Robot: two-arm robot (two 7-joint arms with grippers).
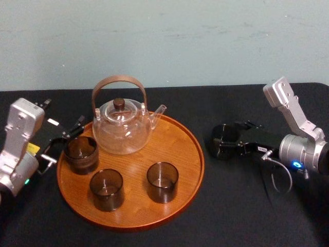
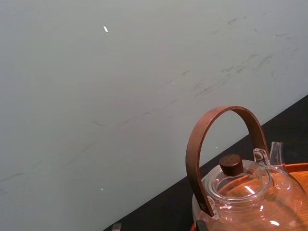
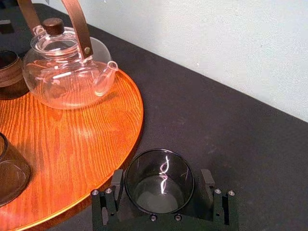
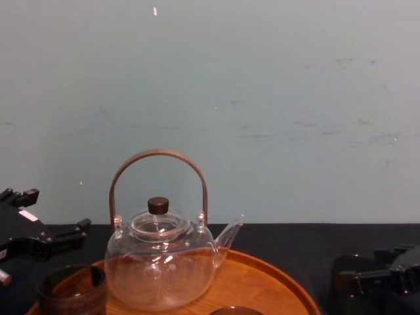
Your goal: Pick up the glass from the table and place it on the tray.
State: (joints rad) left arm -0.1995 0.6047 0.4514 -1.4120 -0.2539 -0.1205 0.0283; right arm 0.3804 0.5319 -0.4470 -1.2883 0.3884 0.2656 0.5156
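A dark glass stands upright on the black table just right of the round wooden tray. My right gripper reaches in from the right, and its open fingers flank the glass. In the right wrist view the glass sits between the two fingers with a thin gap on each side, close to the tray's rim. At the tray's left edge my left gripper stands open, right beside another dark glass.
On the tray stand a glass teapot with a brown hoop handle and two more dark glasses. Bare wood lies at the tray's right side. A pale wall rises behind the table.
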